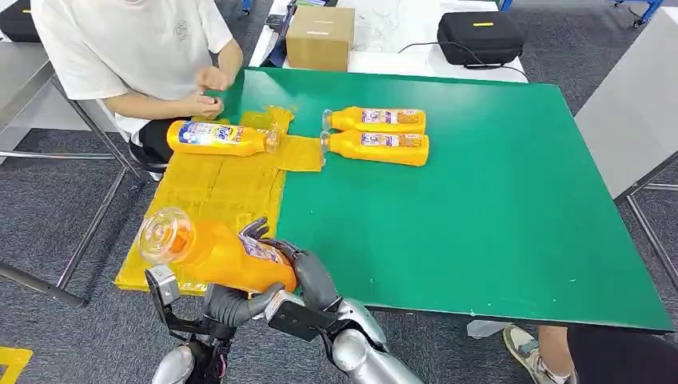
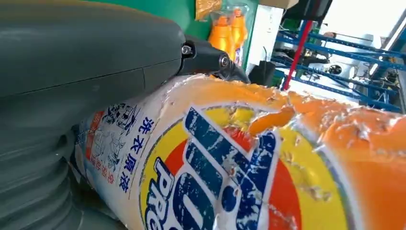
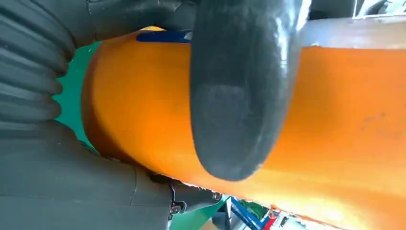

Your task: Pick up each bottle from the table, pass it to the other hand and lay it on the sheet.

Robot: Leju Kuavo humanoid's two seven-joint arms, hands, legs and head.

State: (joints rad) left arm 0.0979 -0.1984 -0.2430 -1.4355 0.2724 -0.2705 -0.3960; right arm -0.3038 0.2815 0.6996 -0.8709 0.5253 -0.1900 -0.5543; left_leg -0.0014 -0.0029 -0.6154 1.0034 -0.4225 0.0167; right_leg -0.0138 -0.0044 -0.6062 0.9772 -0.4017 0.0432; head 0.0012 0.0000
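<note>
An orange bottle [image 1: 212, 254] with a clear cap hangs tilted over the near edge of the yellow sheet [image 1: 216, 192]. My left hand [image 1: 232, 304] grips it from below and my right hand [image 1: 304, 268] wraps around its base end. Up close, the bottle's label [image 2: 215, 172] lies under my left hand [image 2: 72, 72], and the thumb of my right hand [image 3: 239, 91] presses across the orange body [image 3: 344, 120]. A second bottle [image 1: 216, 138] lies on the sheet. Two more bottles [image 1: 380, 120] [image 1: 380, 149] lie side by side on the green table [image 1: 480, 208].
A person in a white shirt sits at the far left corner, hands [image 1: 204, 92] at the sheet's far edge. A cardboard box [image 1: 320, 36] and a black case [image 1: 480, 36] stand beyond the table. Someone's foot [image 1: 528, 348] is at the near right.
</note>
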